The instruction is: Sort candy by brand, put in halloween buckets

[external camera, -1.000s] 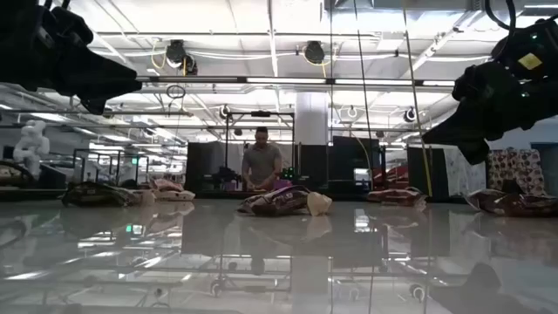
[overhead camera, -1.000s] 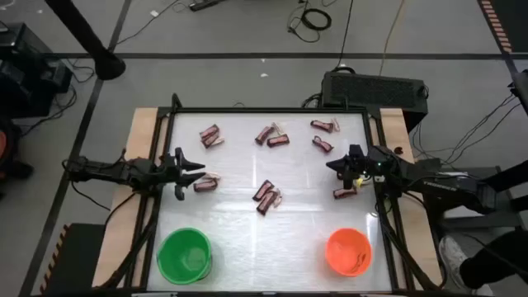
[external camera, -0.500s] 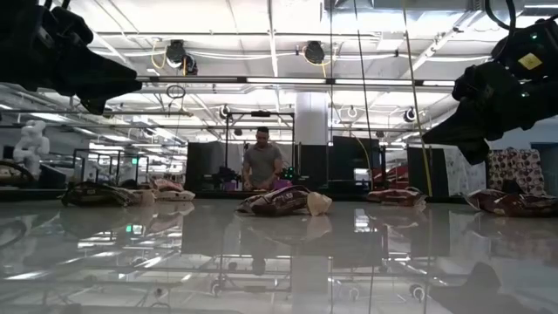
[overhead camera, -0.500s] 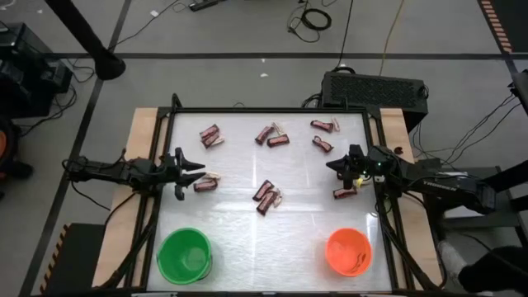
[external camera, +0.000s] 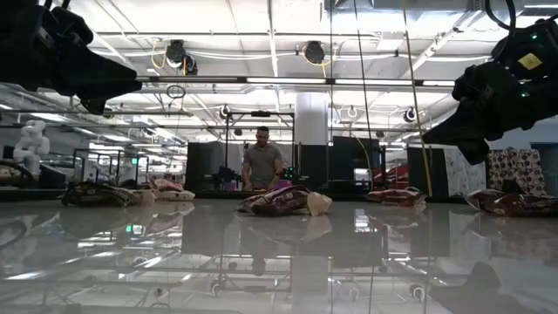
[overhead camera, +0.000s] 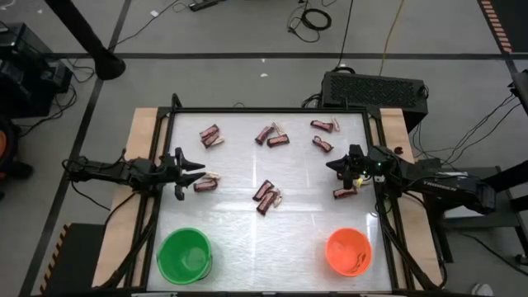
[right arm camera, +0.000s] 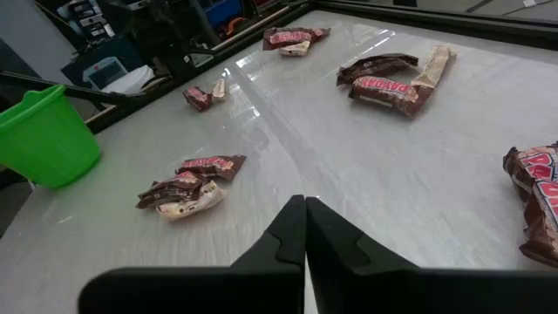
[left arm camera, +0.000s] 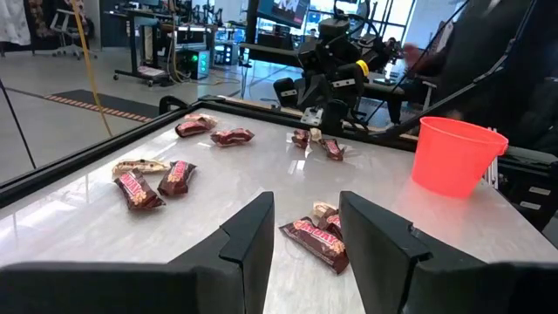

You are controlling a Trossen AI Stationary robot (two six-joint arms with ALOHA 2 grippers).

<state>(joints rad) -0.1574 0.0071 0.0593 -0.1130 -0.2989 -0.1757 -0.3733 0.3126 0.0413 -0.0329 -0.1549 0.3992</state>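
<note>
Hovering well above the left side of the table, the left gripper (overhead camera: 191,171) has its fingers parted and empty, with a small pair of candy bars (overhead camera: 206,183) lying right in front of it, a dark reddish-brown one touching a paler one. At the right edge, the right gripper (overhead camera: 339,166) is clenched on nothing, its two fingers pressed flat together in its wrist view, and another little cluster of candy (overhead camera: 345,192) sits just on its near side.

Outward from the claws, the rest of the candy is spread in small groups: one in the middle of the table (overhead camera: 266,195), and four along the far side, from the far left (overhead camera: 209,135) through the far centre (overhead camera: 272,136) to the far right (overhead camera: 323,125) and one just nearer than that (overhead camera: 322,144).

At the near edge stand the buckets, the green bucket (overhead camera: 185,255) on the left and the orange bucket (overhead camera: 348,252) on the right. From above, no bar can be made out in either, though their insides are not clear.

By this showing the sorting looks barely started, if at all: every visible bar lies on the table, and each still has to be picked up and dropped by kind.
</note>
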